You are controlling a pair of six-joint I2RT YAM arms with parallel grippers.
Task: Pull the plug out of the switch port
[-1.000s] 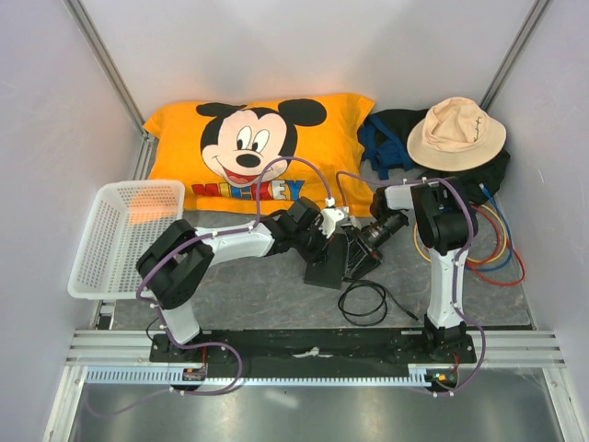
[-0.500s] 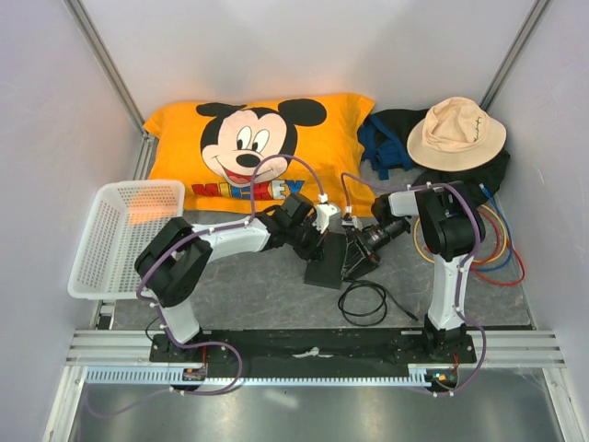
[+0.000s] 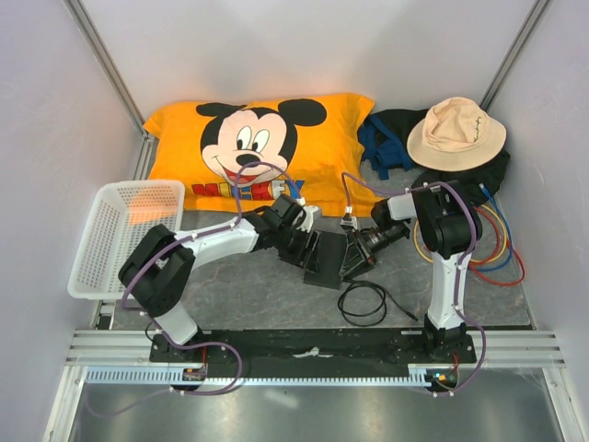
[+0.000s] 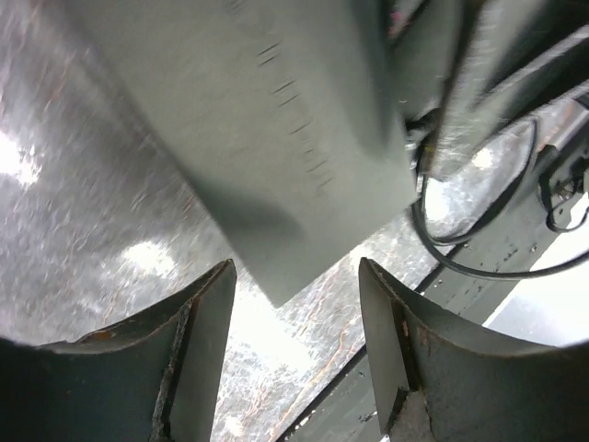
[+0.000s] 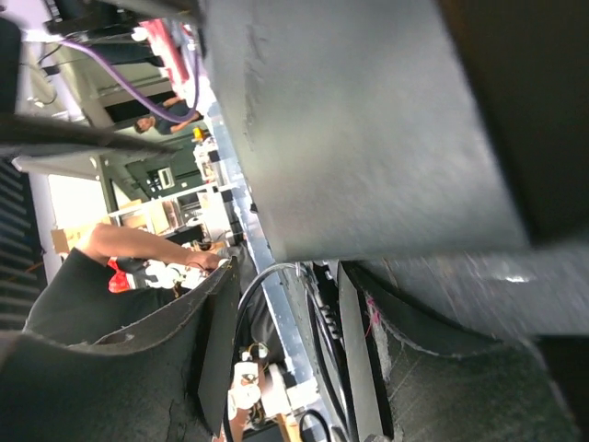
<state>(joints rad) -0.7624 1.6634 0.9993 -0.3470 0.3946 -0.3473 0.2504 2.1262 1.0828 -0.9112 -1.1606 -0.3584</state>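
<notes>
My left end effector (image 4: 294,267) is spread with nothing in it, and the switch's (image 3: 324,265) corner sits just ahead of the gap, to my right. The switch lies mid-bench (image 3: 258,295) between both arms, its long axis running roughly near to far. My right end effector (image 5: 287,272) is spread too, hard against the switch's other side and pinching nothing I can see. I cannot make out the plug or port. The looped cable (image 3: 363,301) lies just nearer. There is open room nearward, while the pillow (image 3: 262,147) crowds the far side.
</notes>
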